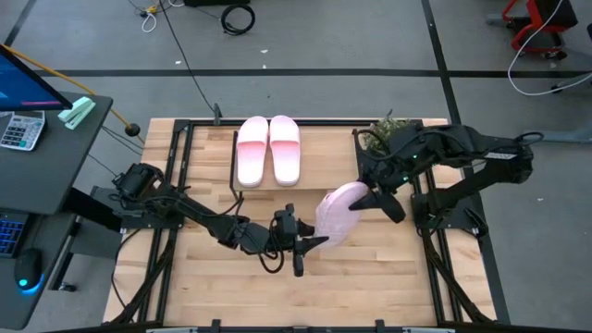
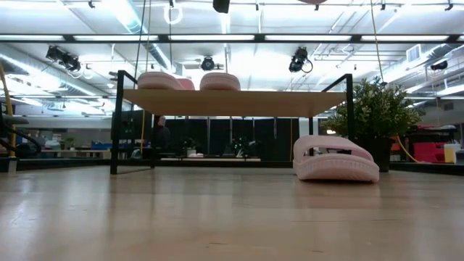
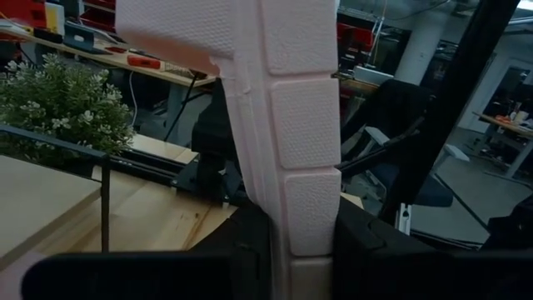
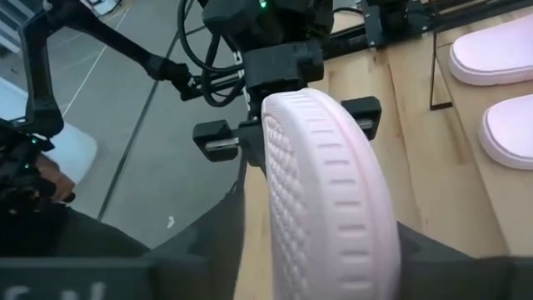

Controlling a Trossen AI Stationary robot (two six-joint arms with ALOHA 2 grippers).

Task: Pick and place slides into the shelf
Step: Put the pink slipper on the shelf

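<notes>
Both arms meet mid-tabletop (image 1: 185, 277) over one pink slide (image 1: 339, 213), held up off the wood just in front of the shelf (image 1: 333, 157). The left claw (image 1: 310, 243) is clamped on one end of it — its wrist view shows the textured sole pinched between the dark fingers (image 3: 366, 250). The right claw (image 1: 370, 197) is closing on the other end, sole edge between its fingers.

It looks a light, soft foam thing, likely to bend if held by one tip, so a grip across the stiff sole edge seems the safer hold; the ribbed tread should resist slipping.

The shelf already carries two slides (image 1: 268, 148) side by side on its top board. From the low view another slide (image 2: 335, 159) rests on the tabletop beside the shelf's leg, near the potted plant (image 2: 373, 116) — not under the board, as far as I can judge.
</notes>
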